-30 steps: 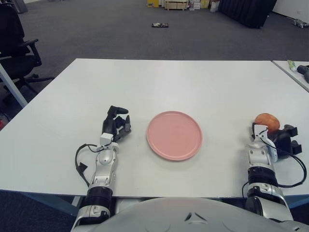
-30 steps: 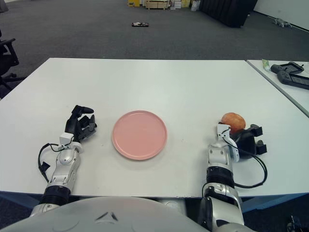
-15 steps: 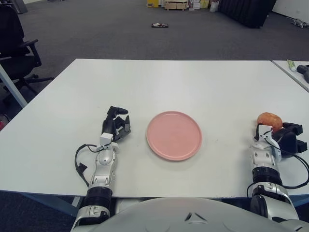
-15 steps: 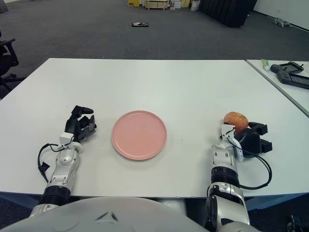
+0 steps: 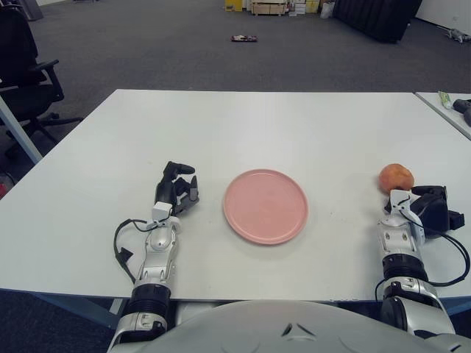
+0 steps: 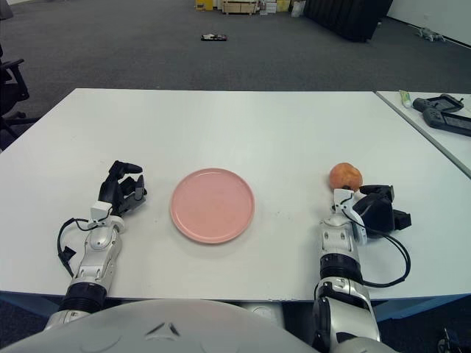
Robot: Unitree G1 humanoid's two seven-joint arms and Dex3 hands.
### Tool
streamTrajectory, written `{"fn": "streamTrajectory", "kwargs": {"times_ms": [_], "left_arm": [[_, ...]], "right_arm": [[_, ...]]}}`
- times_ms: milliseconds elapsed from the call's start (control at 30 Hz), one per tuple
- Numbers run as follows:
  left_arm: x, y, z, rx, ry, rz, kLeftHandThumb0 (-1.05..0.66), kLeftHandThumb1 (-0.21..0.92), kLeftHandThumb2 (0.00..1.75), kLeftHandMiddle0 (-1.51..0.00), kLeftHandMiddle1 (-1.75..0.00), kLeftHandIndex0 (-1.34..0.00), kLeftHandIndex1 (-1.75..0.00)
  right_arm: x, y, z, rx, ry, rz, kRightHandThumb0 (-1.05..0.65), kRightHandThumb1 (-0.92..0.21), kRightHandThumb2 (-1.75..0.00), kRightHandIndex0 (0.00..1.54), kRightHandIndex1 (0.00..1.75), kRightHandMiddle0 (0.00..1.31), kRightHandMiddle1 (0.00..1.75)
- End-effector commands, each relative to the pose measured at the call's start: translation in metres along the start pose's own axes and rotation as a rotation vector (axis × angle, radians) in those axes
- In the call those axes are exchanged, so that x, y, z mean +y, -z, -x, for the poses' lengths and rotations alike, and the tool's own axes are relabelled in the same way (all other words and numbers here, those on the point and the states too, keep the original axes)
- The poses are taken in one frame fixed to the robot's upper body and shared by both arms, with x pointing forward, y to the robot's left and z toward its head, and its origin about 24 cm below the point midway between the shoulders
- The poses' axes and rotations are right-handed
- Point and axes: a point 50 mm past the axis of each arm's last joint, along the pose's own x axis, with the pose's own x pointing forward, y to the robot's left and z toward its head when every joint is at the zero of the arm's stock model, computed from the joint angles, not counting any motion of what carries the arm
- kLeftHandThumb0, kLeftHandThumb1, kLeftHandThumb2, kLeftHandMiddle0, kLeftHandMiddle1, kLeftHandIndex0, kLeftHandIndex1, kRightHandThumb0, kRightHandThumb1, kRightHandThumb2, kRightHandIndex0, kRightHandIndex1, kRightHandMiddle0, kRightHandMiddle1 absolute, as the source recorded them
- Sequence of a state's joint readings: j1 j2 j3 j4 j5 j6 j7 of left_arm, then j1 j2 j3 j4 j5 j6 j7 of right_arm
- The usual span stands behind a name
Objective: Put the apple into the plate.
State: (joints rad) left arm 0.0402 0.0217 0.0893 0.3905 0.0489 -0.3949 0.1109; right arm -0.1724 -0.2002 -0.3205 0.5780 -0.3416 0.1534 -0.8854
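Observation:
The apple, orange-red, rests on the white table at the right, well clear of the pink plate in the middle. My right hand lies on the table just behind and to the right of the apple, its dark fingers partly curled and not closed around it. Whether a finger touches the apple I cannot tell. My left hand is parked on the table left of the plate, fingers curled, holding nothing. The plate holds nothing.
A second table stands at the far right with a black device and a green tube on it. An office chair stands off the left edge. Boxes lie on the floor far behind.
The apple has shifted left and away from my right hand. It sat against the fingers before; now it lies free in front of them. The left hand has not moved.

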Motion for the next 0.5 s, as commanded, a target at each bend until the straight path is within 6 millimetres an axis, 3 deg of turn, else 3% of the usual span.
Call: {"fn": "streamTrajectory", "kwargs": {"times_ms": [0,467], "left_arm": [[0.0047,0.0114,0.0049,0.065,-0.014,-0.019,-0.39,0.63,0.93,-0.75,-1.75,-0.38,-1.75],[0.0051,0.0114,0.0046,0.064,-0.017,-0.020,-0.39,0.63,0.93,-0.77,-1.75,-0.38,-1.75]], "right_arm": [[0.0047,0.0072,0.0074,0.026,-0.025,-0.044,-0.01,-0.03,-1.64,0.84,1.73,0.58,1.74],[0.0048,0.0030,0.0100,0.045,0.022,-0.254,0.00,-0.03,-1.65,0.84,1.74,0.59,1.75]]}}
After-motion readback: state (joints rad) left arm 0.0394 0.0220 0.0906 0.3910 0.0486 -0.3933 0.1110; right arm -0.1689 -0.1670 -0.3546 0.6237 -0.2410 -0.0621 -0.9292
